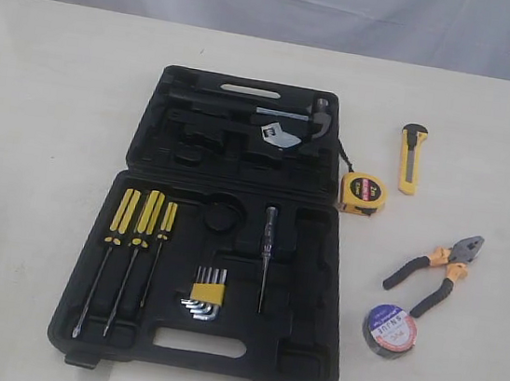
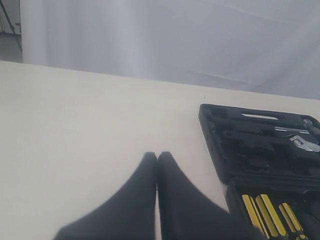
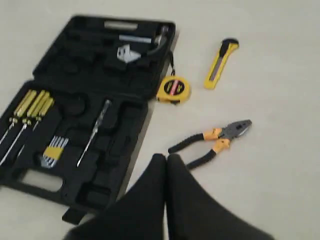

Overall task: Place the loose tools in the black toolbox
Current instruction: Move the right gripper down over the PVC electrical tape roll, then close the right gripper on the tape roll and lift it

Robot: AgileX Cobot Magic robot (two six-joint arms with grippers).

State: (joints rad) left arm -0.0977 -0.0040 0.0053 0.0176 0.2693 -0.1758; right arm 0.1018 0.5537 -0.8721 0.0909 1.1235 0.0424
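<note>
Plainly none of the four loose tools is in the toolbox (image 1: pixel 312 292), which lies opened flat on the table (image 1: pixel 41 172) with its moulded hollows facing up, so things can be lowered straight in. All four lie off the toolbox's edge on the right arm's side: the tape measure (image 1: pixel 363 192) right against the toolbox by the hinge line, the knife (image 1: pixel 411 158) farther out beside the lid half, the pliers (image 1: pixel 438 266) beside the tray half with handles spread, and the tape roll (image 1: pixel 391 331) flat off that half's outer corner. That grouping probably makes the right arm the one to fetch them. The screwdrivers (image 1: pixel 130 249) and hex keys (image 1: pixel 205 295) sit in their slots in the tray half and need no moving. The left claw (image 2: pixel 157 156) hangs pressed together and empty off the toolbox's opposite side; the right claw (image 3: pixel 166 157), likewise pressed together with nothing in it, hovers on the tools' side, so it must spread before any pick
</note>
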